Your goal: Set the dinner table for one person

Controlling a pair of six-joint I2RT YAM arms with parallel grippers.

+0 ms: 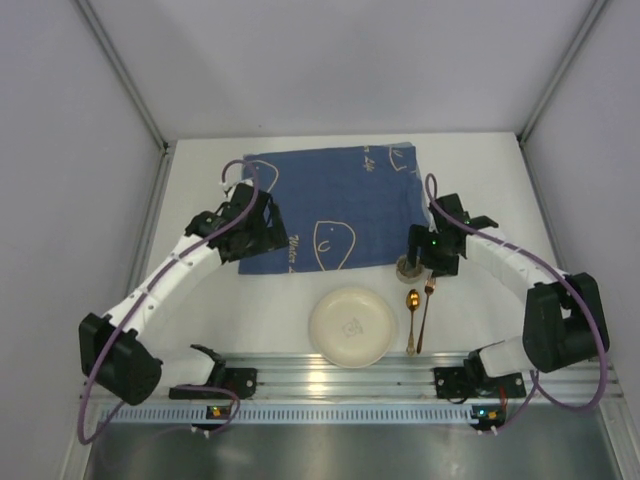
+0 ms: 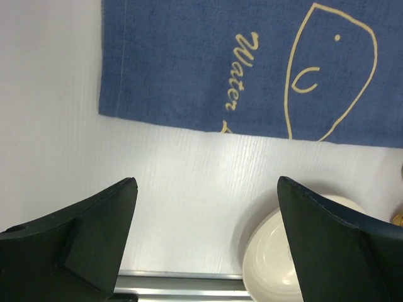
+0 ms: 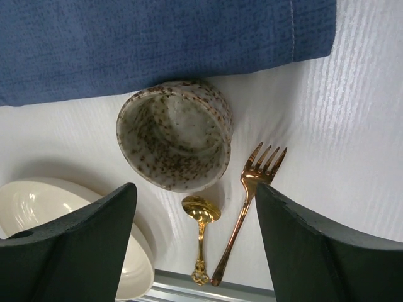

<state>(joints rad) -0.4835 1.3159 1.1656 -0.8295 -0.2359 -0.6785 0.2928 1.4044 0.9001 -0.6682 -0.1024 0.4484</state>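
The white dinner table (image 1: 210, 320) holds a blue cloth (image 1: 330, 205) with fish outlines at the back. A cream plate (image 1: 351, 326) sits near the front rail. A speckled cup (image 1: 409, 266) stands at the cloth's front right corner, upright in the right wrist view (image 3: 174, 135). A gold spoon (image 1: 411, 318) and a copper fork (image 1: 425, 315) lie side by side right of the plate. My left gripper (image 1: 262, 232) is open and empty over the cloth's front left edge. My right gripper (image 1: 428, 262) is open and empty, just above the cup.
An aluminium rail (image 1: 340, 375) runs along the table's near edge. Grey walls (image 1: 70, 200) close in both sides and the back. Bare white table lies left of the plate and right of the fork.
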